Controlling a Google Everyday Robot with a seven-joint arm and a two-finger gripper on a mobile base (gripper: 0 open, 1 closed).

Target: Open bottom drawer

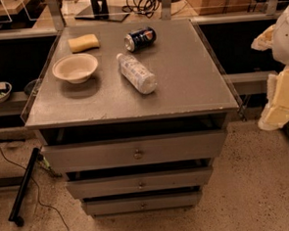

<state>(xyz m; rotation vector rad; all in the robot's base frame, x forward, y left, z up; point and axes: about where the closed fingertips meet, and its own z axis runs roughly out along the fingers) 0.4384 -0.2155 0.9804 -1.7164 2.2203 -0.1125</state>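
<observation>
Speckled floor (257, 189); flat grey metal bottom drawer (141, 204); pale pincer (281, 99) at right.

Three grey metal drawers (109, 184); one white bowl (75, 67), one yellow sponge (83, 42), one blue can (140, 39), one clear plastic bottle (137, 73); one cream pincer (280, 99), right edge.

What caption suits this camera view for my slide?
Gripper hangs at right edge, away from the narrow grey metal bottom drawer with small round knob.
</observation>
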